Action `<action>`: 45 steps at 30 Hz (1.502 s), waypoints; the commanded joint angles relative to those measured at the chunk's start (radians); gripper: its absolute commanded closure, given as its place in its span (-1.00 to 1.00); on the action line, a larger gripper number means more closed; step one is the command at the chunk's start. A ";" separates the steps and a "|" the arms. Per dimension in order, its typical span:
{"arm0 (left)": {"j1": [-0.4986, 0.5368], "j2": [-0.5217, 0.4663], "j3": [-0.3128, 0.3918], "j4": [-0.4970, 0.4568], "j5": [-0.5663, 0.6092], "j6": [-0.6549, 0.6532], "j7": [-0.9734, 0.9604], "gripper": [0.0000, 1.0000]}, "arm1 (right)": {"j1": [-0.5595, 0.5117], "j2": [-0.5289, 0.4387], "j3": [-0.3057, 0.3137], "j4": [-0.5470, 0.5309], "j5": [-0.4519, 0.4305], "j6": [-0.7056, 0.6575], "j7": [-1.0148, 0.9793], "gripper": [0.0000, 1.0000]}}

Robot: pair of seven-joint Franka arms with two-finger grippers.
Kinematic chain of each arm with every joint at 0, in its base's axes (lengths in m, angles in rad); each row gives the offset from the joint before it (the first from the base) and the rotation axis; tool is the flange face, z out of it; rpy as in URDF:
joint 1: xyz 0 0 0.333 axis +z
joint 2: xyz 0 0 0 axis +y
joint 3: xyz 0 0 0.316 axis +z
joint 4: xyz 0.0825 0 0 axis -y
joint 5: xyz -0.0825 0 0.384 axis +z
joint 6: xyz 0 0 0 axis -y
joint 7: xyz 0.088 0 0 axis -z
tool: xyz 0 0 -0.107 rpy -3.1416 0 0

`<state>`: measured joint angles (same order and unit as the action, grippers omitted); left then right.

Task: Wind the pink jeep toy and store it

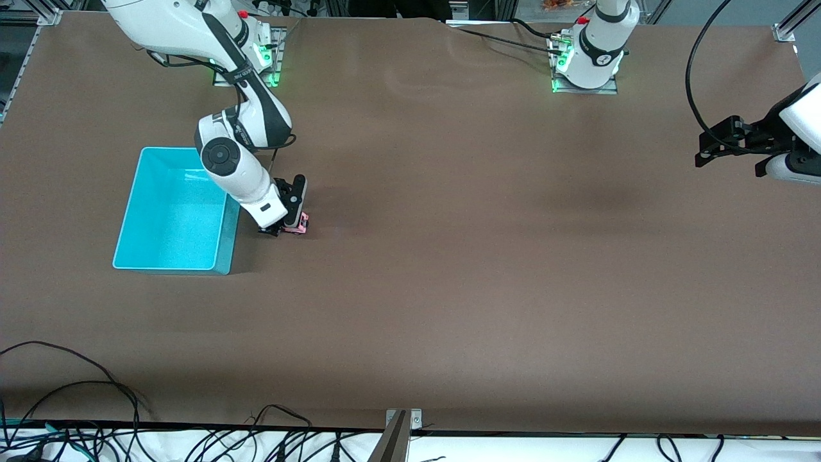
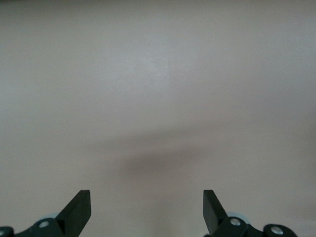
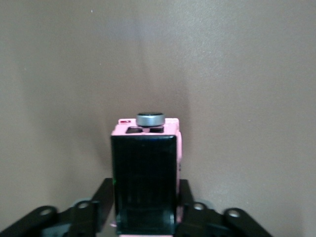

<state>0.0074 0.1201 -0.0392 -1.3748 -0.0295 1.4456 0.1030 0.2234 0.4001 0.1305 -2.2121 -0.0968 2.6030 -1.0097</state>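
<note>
The pink jeep toy [image 1: 299, 224] stands on the brown table beside the cyan bin [image 1: 226, 247], on the side toward the left arm's end. My right gripper [image 1: 286, 226] is down at the table with a finger at each side of the toy. In the right wrist view the pink jeep toy [image 3: 145, 168] shows its black roof and a silver knob at one end, and my right gripper [image 3: 144, 188] is closing on its body. My left gripper [image 1: 704, 151] hangs open over the table edge at the left arm's end, and the left wrist view shows nothing between the spread tips of the left gripper [image 2: 147, 203].
The cyan bin is open-topped and holds nothing I can see. Black cables [image 1: 96, 410] lie along the table edge nearest the front camera. The two arm bases [image 1: 587, 70] stand at the table's farthest edge.
</note>
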 commanded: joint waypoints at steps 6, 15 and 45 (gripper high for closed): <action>0.025 0.010 0.002 0.031 -0.067 -0.022 0.020 -1.00 | -0.006 -0.014 0.005 0.028 -0.037 -0.009 -0.007 0.63; 0.020 0.010 0.001 0.033 -0.069 -0.022 0.018 -1.00 | -0.006 -0.104 0.005 0.106 -0.037 -0.182 -0.009 0.63; 0.032 0.010 0.004 0.033 -0.063 -0.024 0.017 -1.00 | -0.009 -0.222 -0.413 0.164 0.236 -0.627 -0.557 0.63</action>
<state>0.0285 0.1202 -0.0388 -1.3708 -0.0705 1.4456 0.1036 0.1995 0.2262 -0.2556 -1.9299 0.1153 1.9299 -1.5422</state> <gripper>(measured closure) 0.000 0.489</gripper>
